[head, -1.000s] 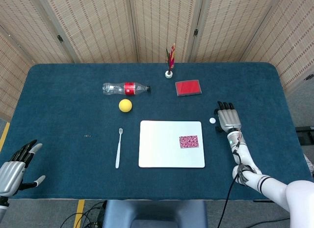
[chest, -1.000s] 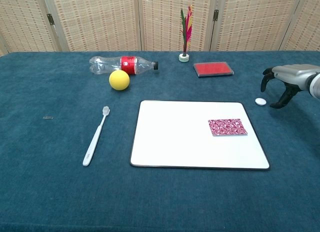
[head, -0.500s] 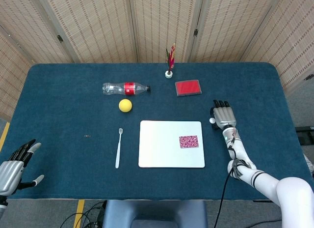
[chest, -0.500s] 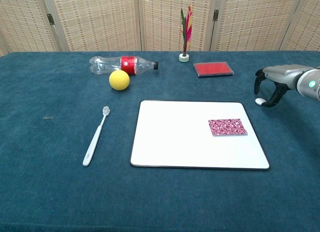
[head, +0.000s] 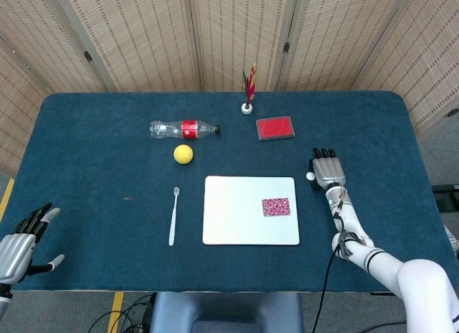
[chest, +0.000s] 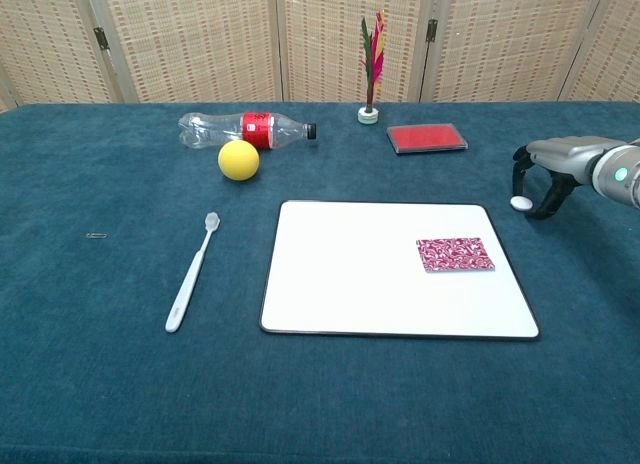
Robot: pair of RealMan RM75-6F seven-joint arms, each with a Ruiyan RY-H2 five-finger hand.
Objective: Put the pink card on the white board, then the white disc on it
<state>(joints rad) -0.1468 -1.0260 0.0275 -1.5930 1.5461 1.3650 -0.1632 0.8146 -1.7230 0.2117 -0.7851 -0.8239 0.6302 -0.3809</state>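
We see the pink card point(chest: 455, 254) lying on the white board point(chest: 370, 284); our right hand point(chest: 548, 169) curls over the white disc point(chest: 520, 203), though whether it grips remains unclear, while our left hand point(head: 18, 241), half cut off, hangs released

Desk point(head: 86, 146) covered in dark blue cloth, woven folding screens point(head: 129, 39) behind it. Clear plastic bottle point(head: 183, 129) with red label lying on its side, upper centre-left of the frame, cap end pointing right. Yellow ball point(head: 183, 154) just below the bottle, close but apart. White toothbrush point(head: 173, 216) lying lengthwise left of centre, bristle end toward the far side. Feather shuttlecock point(head: 247, 96) upright on a white base, top centre. Red flat case point(head: 275, 128) right of and below the shuttlecock. Small metal clip point(head: 128, 199) alone at centre-left.
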